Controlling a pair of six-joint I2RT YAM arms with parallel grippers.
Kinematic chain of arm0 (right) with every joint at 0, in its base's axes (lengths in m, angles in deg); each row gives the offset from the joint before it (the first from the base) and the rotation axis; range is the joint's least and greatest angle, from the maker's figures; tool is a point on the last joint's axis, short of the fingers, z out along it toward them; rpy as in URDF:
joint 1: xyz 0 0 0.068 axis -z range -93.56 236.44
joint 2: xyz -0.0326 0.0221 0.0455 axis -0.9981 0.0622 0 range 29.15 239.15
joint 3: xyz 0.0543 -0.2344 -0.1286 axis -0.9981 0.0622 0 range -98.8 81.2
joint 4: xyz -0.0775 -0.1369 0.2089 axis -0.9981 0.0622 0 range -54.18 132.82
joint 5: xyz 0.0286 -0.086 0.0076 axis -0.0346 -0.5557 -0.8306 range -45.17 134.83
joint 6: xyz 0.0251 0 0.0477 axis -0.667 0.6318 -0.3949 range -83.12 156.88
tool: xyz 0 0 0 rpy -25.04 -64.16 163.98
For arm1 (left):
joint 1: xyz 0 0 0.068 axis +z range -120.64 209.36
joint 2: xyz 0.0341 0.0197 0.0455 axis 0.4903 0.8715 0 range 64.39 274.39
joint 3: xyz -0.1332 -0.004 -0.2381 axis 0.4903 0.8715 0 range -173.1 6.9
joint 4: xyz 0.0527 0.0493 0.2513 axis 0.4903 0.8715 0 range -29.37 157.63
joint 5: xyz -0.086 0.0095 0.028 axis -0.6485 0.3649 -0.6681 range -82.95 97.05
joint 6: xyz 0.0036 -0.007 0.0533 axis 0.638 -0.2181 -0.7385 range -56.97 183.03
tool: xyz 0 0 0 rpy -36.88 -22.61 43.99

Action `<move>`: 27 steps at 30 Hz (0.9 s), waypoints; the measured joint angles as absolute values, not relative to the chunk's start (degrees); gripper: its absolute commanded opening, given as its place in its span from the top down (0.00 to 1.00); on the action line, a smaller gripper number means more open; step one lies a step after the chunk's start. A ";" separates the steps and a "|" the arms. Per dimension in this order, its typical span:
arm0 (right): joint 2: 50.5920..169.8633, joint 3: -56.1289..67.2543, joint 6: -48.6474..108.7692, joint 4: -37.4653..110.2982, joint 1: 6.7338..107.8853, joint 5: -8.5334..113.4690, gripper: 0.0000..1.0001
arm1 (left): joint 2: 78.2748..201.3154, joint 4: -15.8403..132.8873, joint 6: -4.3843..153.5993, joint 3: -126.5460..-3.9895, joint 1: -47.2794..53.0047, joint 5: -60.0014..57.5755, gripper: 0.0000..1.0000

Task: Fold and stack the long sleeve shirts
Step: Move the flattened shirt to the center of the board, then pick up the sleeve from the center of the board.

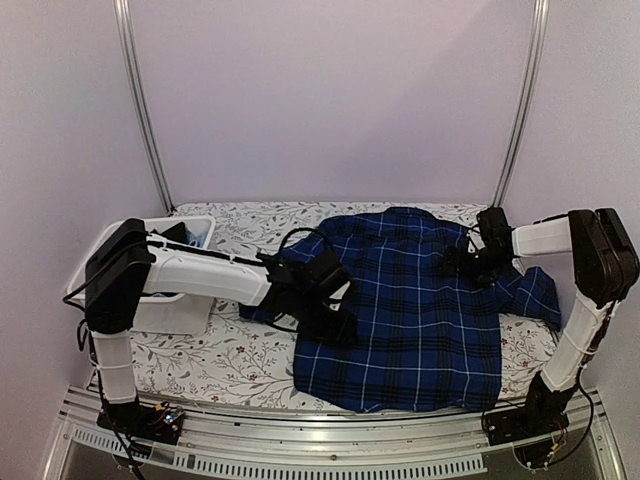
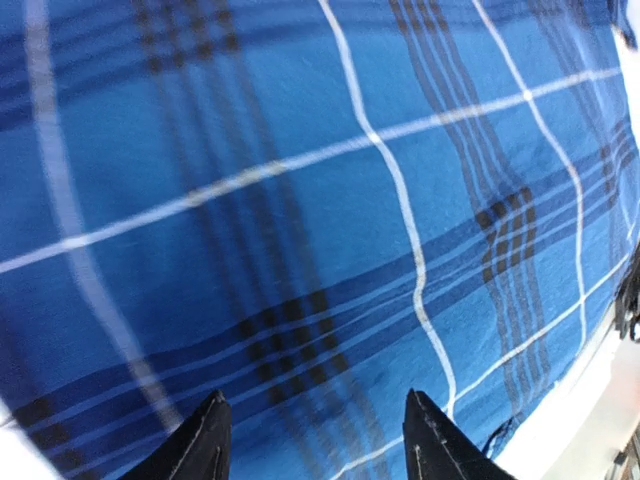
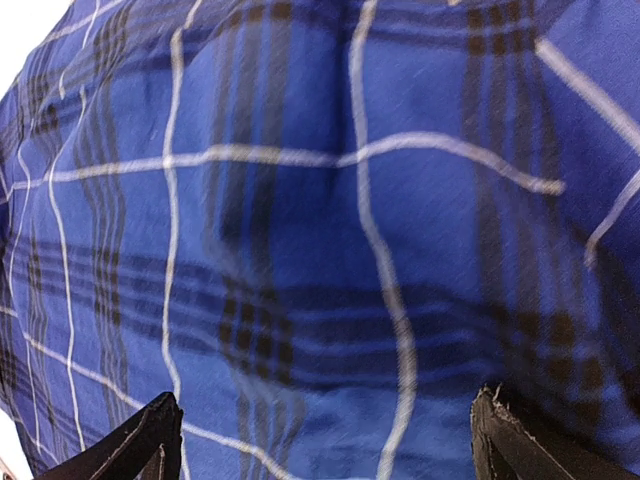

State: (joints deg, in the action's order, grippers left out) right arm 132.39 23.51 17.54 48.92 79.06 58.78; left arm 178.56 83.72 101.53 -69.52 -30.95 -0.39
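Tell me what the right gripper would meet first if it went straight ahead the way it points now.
The right gripper would meet the plaid shirt first: blue cloth fills its wrist view beyond the open jaws, nothing in between. How near it lies is unclear.

Shirt [image 1: 410, 310]: matt woven cloth; bin [image 1: 180, 312]: smooth wht plastic; front rail [image 1: 320, 442]: bare metal.

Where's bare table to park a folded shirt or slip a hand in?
Largest free patch: floral cover front-left, bordered by white bin and plaid shirt hem. Narrow strip at back between bin and collar. Crowded: centre and right, under shirt, left gripper and right gripper.
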 measured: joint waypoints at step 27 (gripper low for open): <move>119.16 25.17 14.66 55.70 60.53 52.62 0.01 | 169.62 90.52 98.43 -60.17 -12.94 19.56 0.39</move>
